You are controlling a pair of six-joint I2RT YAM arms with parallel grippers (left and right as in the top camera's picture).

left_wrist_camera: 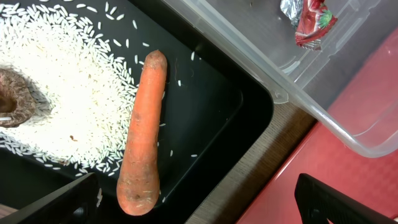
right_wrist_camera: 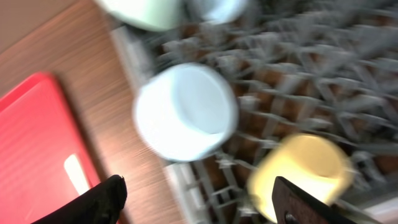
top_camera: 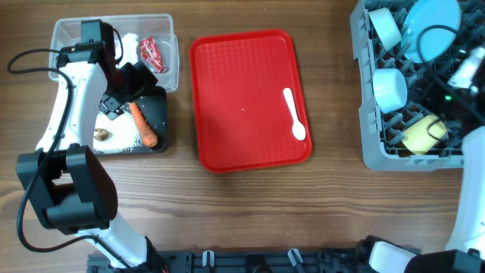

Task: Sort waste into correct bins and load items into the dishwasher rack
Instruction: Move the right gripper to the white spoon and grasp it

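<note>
The carrot (top_camera: 142,125) lies in the black tray (top_camera: 161,114) with rice (top_camera: 121,133) and a brown lump (top_camera: 101,136). The clear tub (top_camera: 68,30) holds the red wrapper (top_camera: 152,53) and white tissue (top_camera: 130,47). My left gripper (left_wrist_camera: 199,208) hangs open above the carrot's (left_wrist_camera: 143,137) thin end. The white spoon (top_camera: 294,115) rests on the red tray (top_camera: 242,106). The grey rack (top_camera: 371,155) holds the plate (top_camera: 432,30), green bowl (top_camera: 385,26), light blue bowl (top_camera: 390,87) and yellow cup (top_camera: 422,135). My right gripper (right_wrist_camera: 199,205) is open above the rack, with the cup (right_wrist_camera: 305,174) by its right finger.
The red tray lies between the bins and the rack, with bare wood on either side of it. The tub's corner (left_wrist_camera: 283,96) butts against the black tray (left_wrist_camera: 217,106). The right wrist view is blurred.
</note>
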